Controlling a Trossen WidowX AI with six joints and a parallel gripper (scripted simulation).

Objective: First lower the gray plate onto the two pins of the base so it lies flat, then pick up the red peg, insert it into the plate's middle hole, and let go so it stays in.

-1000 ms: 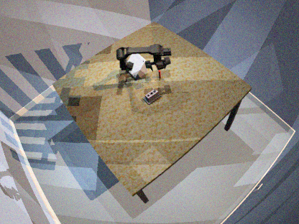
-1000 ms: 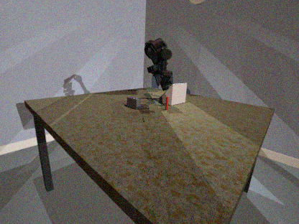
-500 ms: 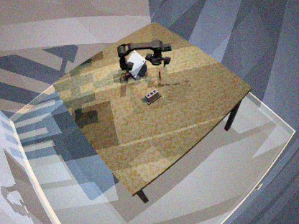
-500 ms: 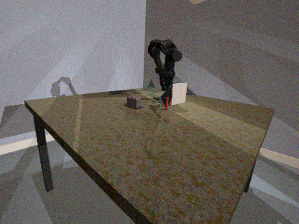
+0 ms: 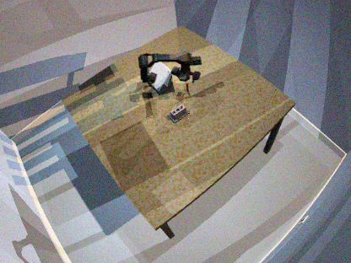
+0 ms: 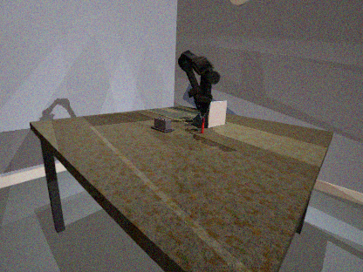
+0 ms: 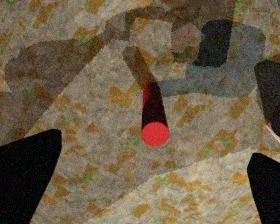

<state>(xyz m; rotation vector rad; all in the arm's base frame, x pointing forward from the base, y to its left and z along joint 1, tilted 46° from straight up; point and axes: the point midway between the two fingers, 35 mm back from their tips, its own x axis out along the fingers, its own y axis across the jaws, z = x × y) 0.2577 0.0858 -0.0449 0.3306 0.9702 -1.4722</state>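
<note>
The red peg [image 5: 187,88] [image 6: 202,125] [image 7: 154,125] stands upright on the table. In the wrist view its round top faces the camera, between the finger tips. My gripper [image 5: 186,77] [image 6: 203,113] [image 7: 160,152] is open and empty above the peg, with one finger at each side of the wrist view. The gray plate [image 5: 178,108] [image 6: 163,123] sits on the base [image 6: 167,131], apart from the peg, and looks level. Dark holes show in its top in the top view; the pins are too small to make out. Plate and base are outside the wrist view.
A white-faced box [image 5: 160,75] [image 6: 217,113] stands beside the arm, close to the peg and gripper. The patterned table [image 5: 219,120] [image 6: 183,173] bears patchy shadows of the arm. The base lies nearer the table's middle than the peg.
</note>
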